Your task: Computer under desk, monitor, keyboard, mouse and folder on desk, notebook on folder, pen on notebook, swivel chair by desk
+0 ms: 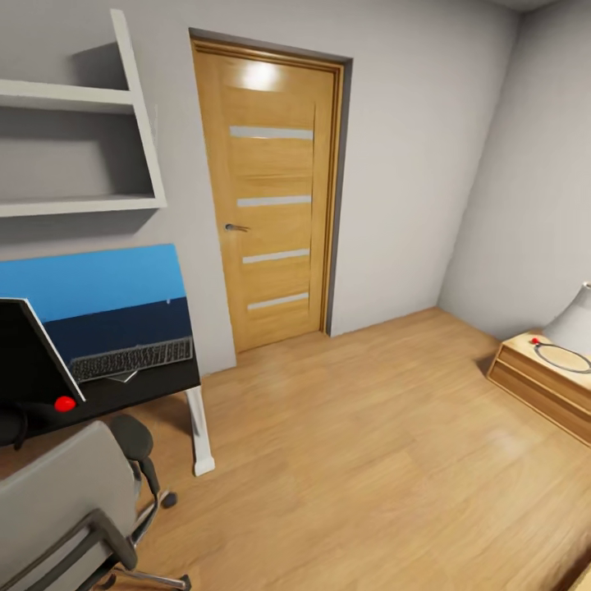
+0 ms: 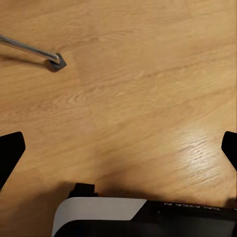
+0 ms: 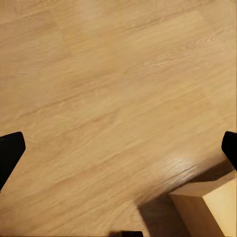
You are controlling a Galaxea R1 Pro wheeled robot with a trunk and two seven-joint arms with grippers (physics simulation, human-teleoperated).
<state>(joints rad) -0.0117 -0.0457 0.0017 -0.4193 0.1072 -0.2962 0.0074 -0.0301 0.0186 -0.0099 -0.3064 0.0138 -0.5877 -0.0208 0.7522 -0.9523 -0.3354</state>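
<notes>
Where keyboard (image 1: 131,359) lies on desk (image 1: 156,384), swivel chair (image 1: 66,501) near

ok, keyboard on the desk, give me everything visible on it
The keyboard is slim and full-size, with dark grey keys in a lighter silver-grey frame. It lies flat on the glossy black desk, around the middle of its depth, away from the blue wall panel, right of the monitor and apart from it. Nothing rests on it.
</notes>
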